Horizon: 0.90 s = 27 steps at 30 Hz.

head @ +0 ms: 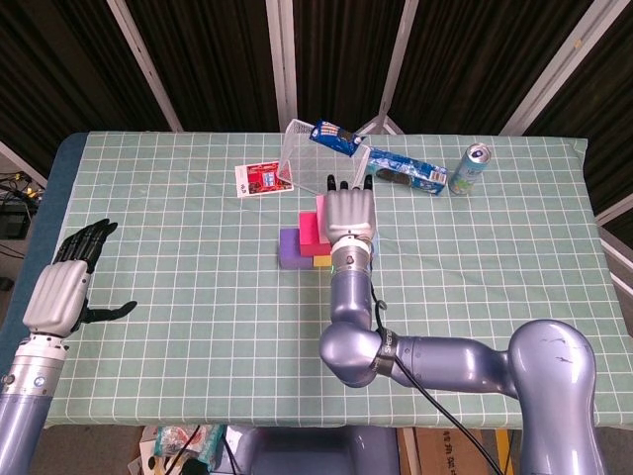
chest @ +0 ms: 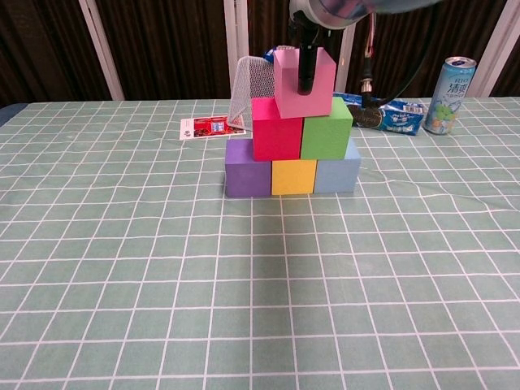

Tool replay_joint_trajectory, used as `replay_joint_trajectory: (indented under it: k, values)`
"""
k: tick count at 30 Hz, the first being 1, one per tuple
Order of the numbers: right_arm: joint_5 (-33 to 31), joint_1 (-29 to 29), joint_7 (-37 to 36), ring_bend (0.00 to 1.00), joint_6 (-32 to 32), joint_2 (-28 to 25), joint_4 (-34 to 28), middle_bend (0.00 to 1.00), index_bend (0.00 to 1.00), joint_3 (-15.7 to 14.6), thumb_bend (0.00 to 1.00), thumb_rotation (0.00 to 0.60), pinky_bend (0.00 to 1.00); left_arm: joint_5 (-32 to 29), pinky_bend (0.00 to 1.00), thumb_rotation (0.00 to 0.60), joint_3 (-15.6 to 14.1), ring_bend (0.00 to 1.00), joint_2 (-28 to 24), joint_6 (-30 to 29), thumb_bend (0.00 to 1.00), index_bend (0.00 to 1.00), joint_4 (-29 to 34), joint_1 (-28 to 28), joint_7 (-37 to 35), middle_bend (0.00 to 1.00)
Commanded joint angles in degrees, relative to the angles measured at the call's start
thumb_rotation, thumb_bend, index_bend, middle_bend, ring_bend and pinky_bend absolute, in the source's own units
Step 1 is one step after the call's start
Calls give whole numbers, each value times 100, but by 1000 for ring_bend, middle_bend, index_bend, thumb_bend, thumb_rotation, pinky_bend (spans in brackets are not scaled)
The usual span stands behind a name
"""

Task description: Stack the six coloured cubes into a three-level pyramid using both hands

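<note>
We are seeing the pink cube (chest: 304, 81) sitting tilted atop the red cube (chest: 276, 128) and green cube (chest: 327, 128), mid-desk (chest: 122, 268). Below are lying purple (chest: 247, 179), yellow (chest: 293, 176) and blue (chest: 338, 172) cubes. The right robot hand (head: 349, 213) is touching the pink one. The left robot hand (head: 61, 287) is hovering spread wide, holding nothing. Mesh basket (chest: 253, 85) behind; contents unclear.

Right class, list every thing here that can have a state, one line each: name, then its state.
pink cube: on top of the stack, a finger of the right hand against its front
right hand: over the stack, at the pink cube
left hand: holds nothing, fingers apart
red cube: middle level
green cube: middle level
purple cube: bottom level
drink can: upright
</note>
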<state>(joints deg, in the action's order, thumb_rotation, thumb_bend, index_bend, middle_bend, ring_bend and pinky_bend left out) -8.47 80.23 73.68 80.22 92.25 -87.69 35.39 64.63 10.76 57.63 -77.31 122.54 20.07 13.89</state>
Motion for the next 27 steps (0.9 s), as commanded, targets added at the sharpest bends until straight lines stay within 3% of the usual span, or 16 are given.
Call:
replay_joint_trajectory:
  k: [1, 21, 27]
  values:
    - [-20, -10, -10, 296, 15, -3, -20, 196, 0, 19, 282, 600, 0, 0, 21, 600, -1, 0, -2, 4, 86, 0, -1, 2, 0, 8]
    - [19, -69, -69, 243, 11, -56, -110, 176, 0, 53, 282, 600, 0, 9, 21, 600, -2, 0, -7, 9, 85, 0, 2, 7, -9, 4]
    - [1, -79, -45, 135, 35, -60, -121, 125, 0, 35, 282, 600, 0, 5, 21, 600, -8, 0, -5, 18, 85, 0, 4, 11, -1, 3]
